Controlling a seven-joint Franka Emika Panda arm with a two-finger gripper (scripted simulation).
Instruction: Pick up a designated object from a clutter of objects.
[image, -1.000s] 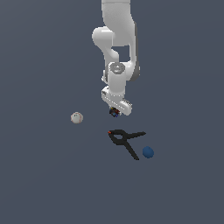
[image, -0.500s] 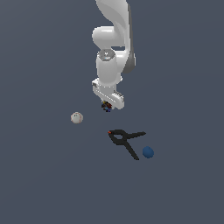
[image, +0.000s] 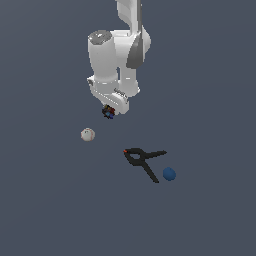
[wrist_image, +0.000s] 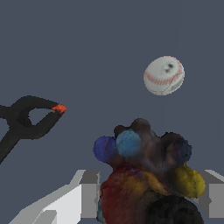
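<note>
Exterior view: the white arm hangs over a flat grey floor with its gripper (image: 108, 112) pointing down, and the dark multicoloured lump (image: 108, 112) sits pinched at its tip, seemingly clear of the floor. No floor edge shows, so places go by neighbours. Left on the floor are the off-white ball (image: 87, 134), below the lump towards the exterior view's left, the black clamp (image: 143, 159) with its red tip (image: 125, 150), and the blue ball (image: 169, 174) just beside the clamp's handle ends, towards the exterior view's right.

Wrist view: the two pale grey fingers (wrist_image: 89, 193) stand narrowed on either side of the lump (wrist_image: 146, 175), holding it. Its surface is bumpy, a cluster of rounded knobs in blue, orange-red, yellow and black, with no flat face for the pads. The off-white ball (wrist_image: 164, 75) reads as a baseball with red stitching; the clamp (wrist_image: 27, 120) is smooth, matte and thin-limbed.

The risk I see is slip: the pads bear on rounded knobs, so a jerk or quick swing could let the lump twist or drop back among the clutter.
</note>
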